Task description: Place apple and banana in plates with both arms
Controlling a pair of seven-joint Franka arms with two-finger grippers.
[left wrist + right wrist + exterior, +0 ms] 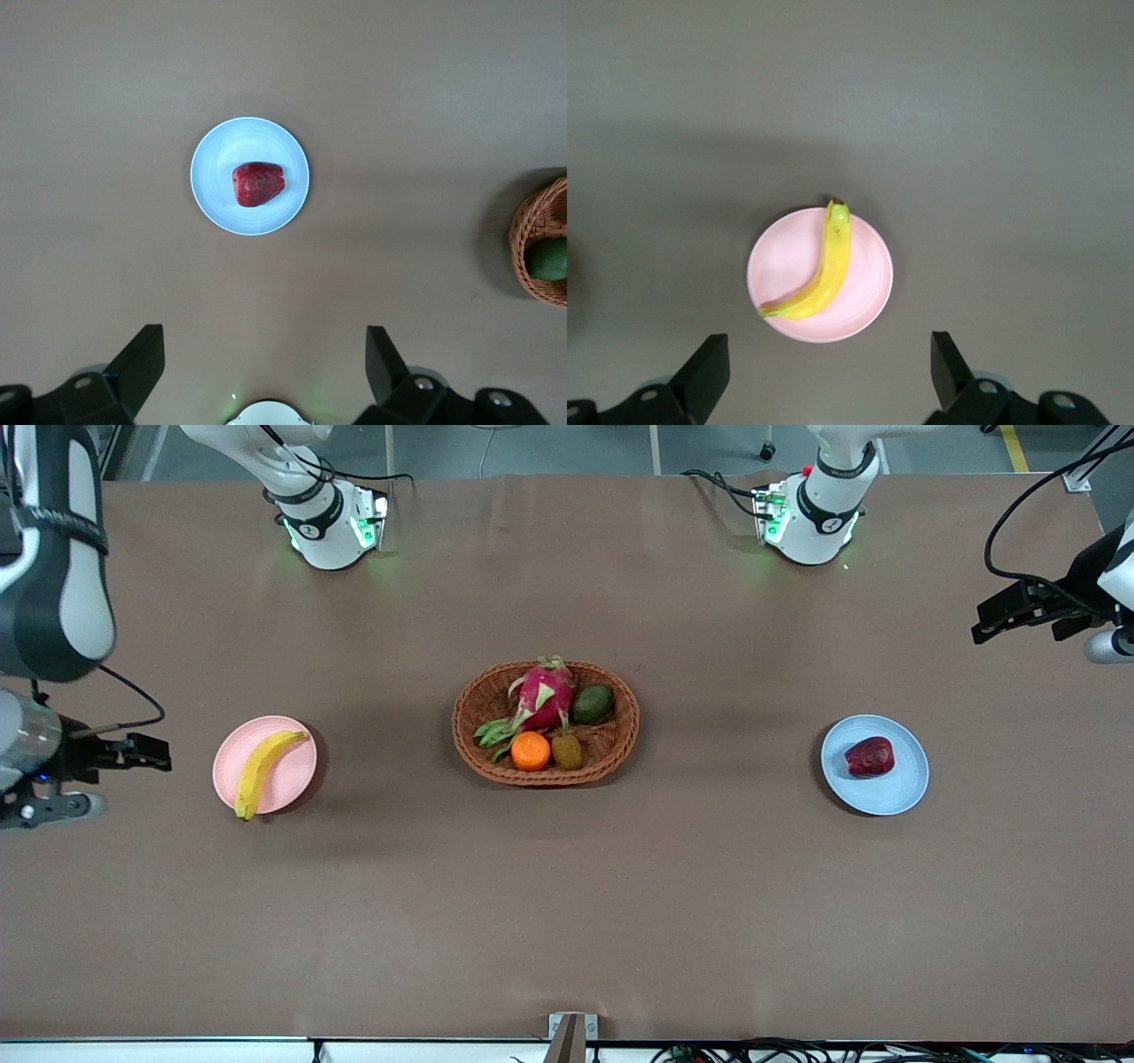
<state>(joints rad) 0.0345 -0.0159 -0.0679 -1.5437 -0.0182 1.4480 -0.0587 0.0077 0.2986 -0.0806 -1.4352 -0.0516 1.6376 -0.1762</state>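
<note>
Apple (869, 756): rests near the middle of the blue plate (904, 795), toward the left arm's end of the worktop (567, 903)
Banana (262, 769): lies across the pink plate (285, 781), long axis slanted, one tip overhanging the rim on the side nearer the front camera
Left claw (266, 372): raised at the worktop's edge, fingers spread wide, holding nothing; apple well apart from it, ahead of the open fingers in the left wrist view
Right claw (829, 372): raised at the right arm's end, fingers wide, holding nothing; banana ahead of it, well apart
Basket (546, 722): mid-worktop between the plates, holds dragon fruit (545, 693), orange (531, 750) and others
Judgement: both fruits sit in plates; task looks complete, no further grasp called for
</note>
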